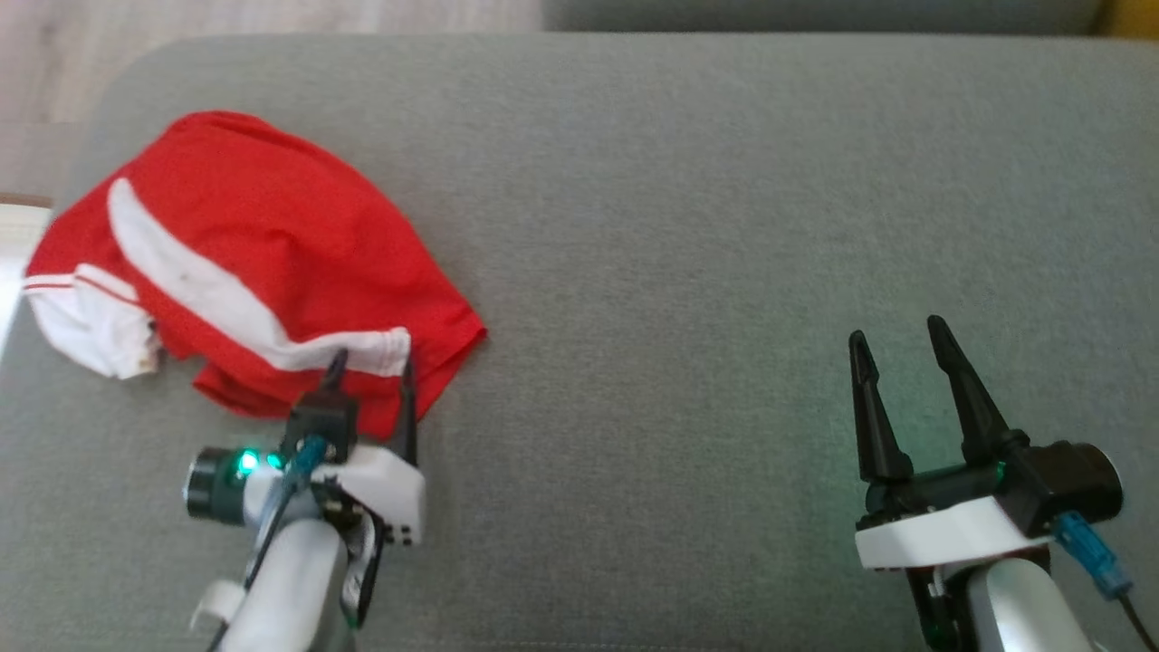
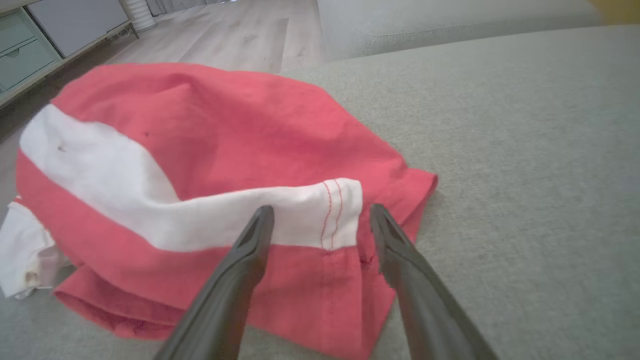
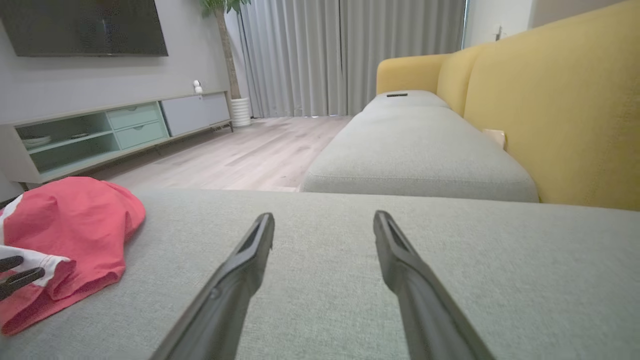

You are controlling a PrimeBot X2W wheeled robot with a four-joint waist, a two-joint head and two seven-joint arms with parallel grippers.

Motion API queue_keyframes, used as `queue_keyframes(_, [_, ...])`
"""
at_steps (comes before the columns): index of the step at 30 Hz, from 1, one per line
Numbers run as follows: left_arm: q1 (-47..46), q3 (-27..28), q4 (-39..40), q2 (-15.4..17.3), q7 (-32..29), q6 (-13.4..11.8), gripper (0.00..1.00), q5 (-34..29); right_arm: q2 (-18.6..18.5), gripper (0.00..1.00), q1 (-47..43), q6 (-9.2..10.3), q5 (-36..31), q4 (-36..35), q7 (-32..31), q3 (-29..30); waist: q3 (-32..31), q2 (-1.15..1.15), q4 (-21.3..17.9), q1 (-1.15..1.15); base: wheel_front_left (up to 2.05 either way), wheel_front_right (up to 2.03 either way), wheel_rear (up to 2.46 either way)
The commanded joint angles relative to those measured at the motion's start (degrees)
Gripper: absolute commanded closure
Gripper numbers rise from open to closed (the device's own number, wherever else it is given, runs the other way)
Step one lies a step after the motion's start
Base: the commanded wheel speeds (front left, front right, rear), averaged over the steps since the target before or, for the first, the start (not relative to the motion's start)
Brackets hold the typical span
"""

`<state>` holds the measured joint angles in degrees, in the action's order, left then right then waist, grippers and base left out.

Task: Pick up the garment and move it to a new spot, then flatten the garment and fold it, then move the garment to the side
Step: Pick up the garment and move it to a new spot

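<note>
The garment (image 1: 263,244) is a red piece with white stripes, lying crumpled at the left of the grey cushion (image 1: 724,226). My left gripper (image 1: 373,364) is open at its near edge, fingers over the white stitched hem. In the left wrist view the garment (image 2: 225,150) lies under the left gripper (image 2: 320,212), whose fingers straddle the hem end with nothing clamped between them. Far to the right, my right gripper (image 1: 896,335) stands open above bare cushion. The right wrist view shows the right gripper (image 3: 324,220) open and the garment (image 3: 65,235) at the left edge.
The cushion's left edge drops to a wood floor (image 1: 226,18). A second grey cushion (image 3: 415,150) and a yellow sofa back (image 3: 560,115) lie beyond. A low TV cabinet (image 3: 100,135) stands across the room. Bare cushion spreads between the two grippers.
</note>
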<state>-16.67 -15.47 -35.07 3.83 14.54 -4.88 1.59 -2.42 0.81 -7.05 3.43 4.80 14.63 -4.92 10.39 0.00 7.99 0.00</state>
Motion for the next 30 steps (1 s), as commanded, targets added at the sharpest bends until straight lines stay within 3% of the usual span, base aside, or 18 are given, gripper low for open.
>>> queue_keyframes(1, [-2.43, 2.19, 0.98, 1.49, 0.42, -0.37, 0.0, -0.57, -0.45, 0.0, 2.69, -0.44, -0.3, -1.95, 0.37, -1.37, 1.03, 0.0, -1.04, 0.0, 0.0, 0.0, 0.0])
queue_keyframes(7, [-6.24, 2.71, -6.5, 2.08, -0.29, -1.55, 0.0, -0.42, -0.45, 0.0, 3.36, -0.44, -0.38, -1.93, 0.37, -1.61, 2.19, 0.0, -2.48, 0.0, 0.0, 0.0, 0.0])
queue_keyframes(8, [-6.57, 2.74, -7.52, 1.99, -0.64, -1.23, 0.8, -0.05, -0.45, 0.0, 3.4, -0.44, -0.37, -1.92, 0.37, -1.48, 2.22, 0.0, -2.57, 0.0, 0.0, 0.0, 0.0])
queue_keyframes(9, [-6.91, 2.67, -8.27, 1.95, -0.69, -1.06, 1.0, 0.11, -0.45, 0.0, 3.44, -0.44, -0.36, -1.9, 0.37, -1.37, 2.24, 0.0, -2.65, 0.0, 0.0, 0.0, 0.0])
queue_keyframes(16, [-8.07, 2.11, -6.71, 1.83, 0.31, -0.2, 1.0, 0.8, -0.45, 0.0, 3.87, -0.44, -0.11, -1.35, 0.37, -1.27, 1.0, 0.0, -3.43, 0.0, 0.0, 0.0, 0.0])
queue_keyframes(25, [-6.61, 0.37, 17.04, 0.59, 0.44, 2.83, 1.0, 2.15, -0.45, 0.0, 3.62, -0.44, 1.15, -0.97, 0.37, -1.6, -2.18, 0.0, -7.8, 0.0, 0.0, 0.0, 0.0])
queue_keyframes(30, [-7.77, -3.44, 22.36, -0.46, 0.45, 4.37, 1.0, 2.89, -0.45, 0.0, 3.55, -0.44, 1.96, -0.97, 0.37, -1.95, -3.36, 0.0, -11.46, 0.0, 0.0, 0.0, 0.0])
